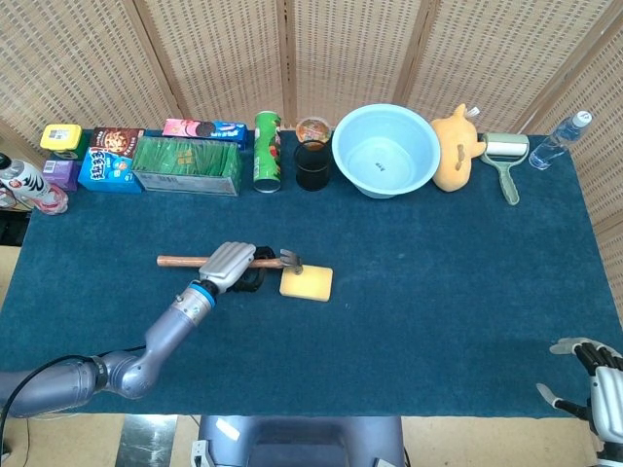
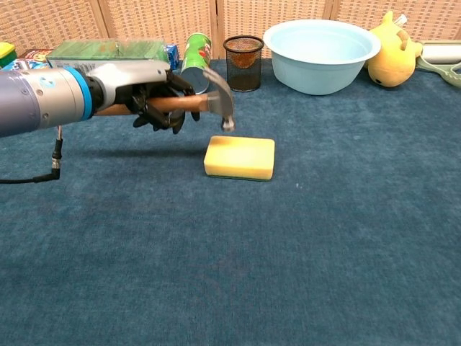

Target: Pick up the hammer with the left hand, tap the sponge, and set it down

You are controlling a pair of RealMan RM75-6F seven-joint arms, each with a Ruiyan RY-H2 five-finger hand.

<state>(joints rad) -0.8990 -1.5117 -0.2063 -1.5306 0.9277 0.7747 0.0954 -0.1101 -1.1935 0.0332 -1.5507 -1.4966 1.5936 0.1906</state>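
Observation:
My left hand (image 1: pixel 230 265) (image 2: pixel 148 94) grips the wooden handle of the hammer (image 1: pixel 177 261) (image 2: pixel 209 101). Its metal head (image 2: pixel 223 104) hangs above the far left corner of the yellow sponge (image 1: pixel 307 283) (image 2: pixel 240 157), lifted clear of it. The sponge lies flat on the blue cloth near the table's middle. My right hand (image 1: pixel 592 372) sits at the bottom right corner of the head view, fingers spread, holding nothing.
Along the back edge stand snack boxes (image 1: pixel 185 163), a green can (image 1: pixel 267 151) (image 2: pixel 193 52), a black mesh cup (image 1: pixel 313 163) (image 2: pixel 243 63), a light blue bowl (image 1: pixel 385 149) (image 2: pixel 320 45), a yellow plush toy (image 1: pixel 455 148), a lint roller (image 1: pixel 505 161) and a bottle (image 1: pixel 559 140).

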